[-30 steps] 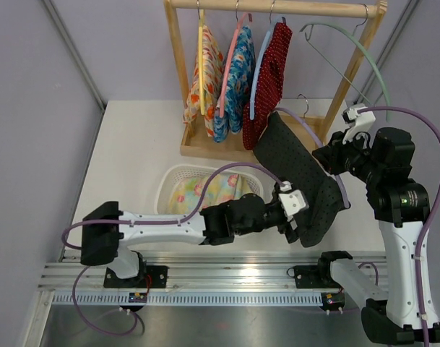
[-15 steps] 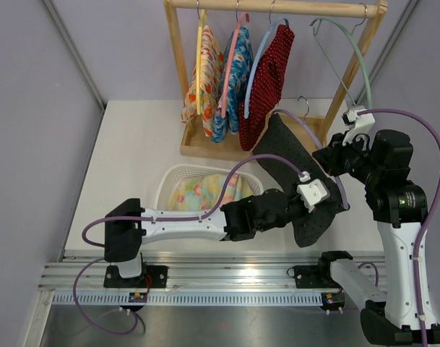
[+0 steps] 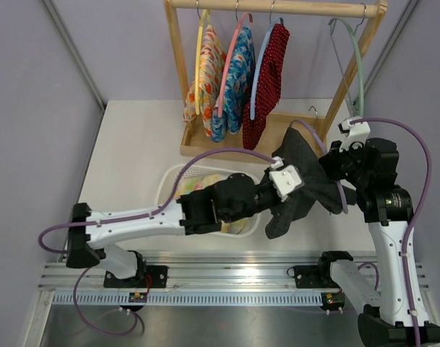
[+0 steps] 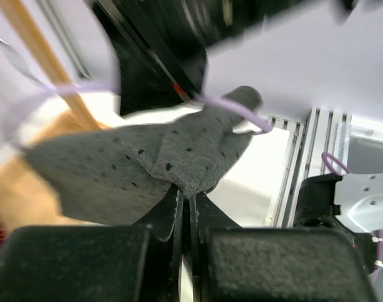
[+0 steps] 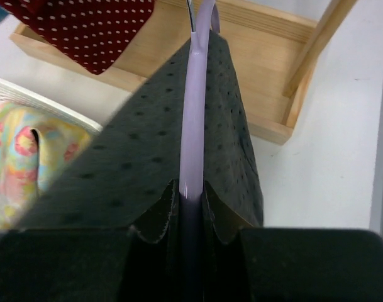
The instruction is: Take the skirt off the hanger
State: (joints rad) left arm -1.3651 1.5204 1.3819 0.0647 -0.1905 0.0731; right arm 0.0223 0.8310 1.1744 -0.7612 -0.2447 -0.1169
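Left end effector (image 4: 186, 202) is fully closed, pinching a fold of the skirt (image 4: 147, 167) at the lower edge of the fabric. Its fingers are pressed together w/ cloth bunched at the tips.

Right end effector (image 5: 190, 196) is nearly closed, clamped on the lavender hanger (image 5: 195, 107). The hanger bar runs straight btwn its 2 fingers and the skirt drapes down both sides of it.

Skirt is dark grey w/ small dots. It's still on the hanger, held in the air above the desk (image 3: 133, 144), just right of the white basket (image 3: 167, 182) and in front of the wooden rack (image 3: 178, 72). Fabric is stretched btwn the 2 arms, w/ a loose flap hanging below the left end effector.

Basket has a floral garment in it. Rack holds 3 hung garments: orange floral (image 3: 205, 72), blue floral (image 3: 238, 79), red dotted (image 3: 269, 76), plus 1 bare green hanger (image 3: 359, 72) at the right end. The wire hook of the lavender hanger points toward the rack base.
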